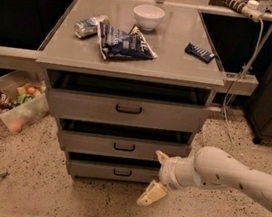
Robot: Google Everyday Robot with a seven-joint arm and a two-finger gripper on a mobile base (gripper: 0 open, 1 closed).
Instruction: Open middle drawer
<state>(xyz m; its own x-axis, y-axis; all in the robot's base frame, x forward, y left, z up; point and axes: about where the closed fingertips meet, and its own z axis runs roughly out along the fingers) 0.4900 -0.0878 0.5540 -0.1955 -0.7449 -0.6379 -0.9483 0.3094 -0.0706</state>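
The grey cabinet has three stacked drawers with black bar handles. The middle drawer (90, 143) is the mid-sized front, between the tall top drawer (86, 106) and the small bottom drawer (92, 168). It stands slightly out, with a dark gap above it. Its handle (124, 147) is free. My gripper (156, 176) comes in from the right on a white arm, low in front of the cabinet's lower right corner. Its cream fingers (152, 194) are spread apart and hold nothing. The upper finger is near the middle drawer's right end.
On the cabinet top (182, 69) lie a white bowl (148, 17), a blue chip bag (125, 42), a can (88, 25) and a dark bar (200, 52). A clear bin (13, 101) of items sits on the floor at left. Cables (241, 75) hang at right.
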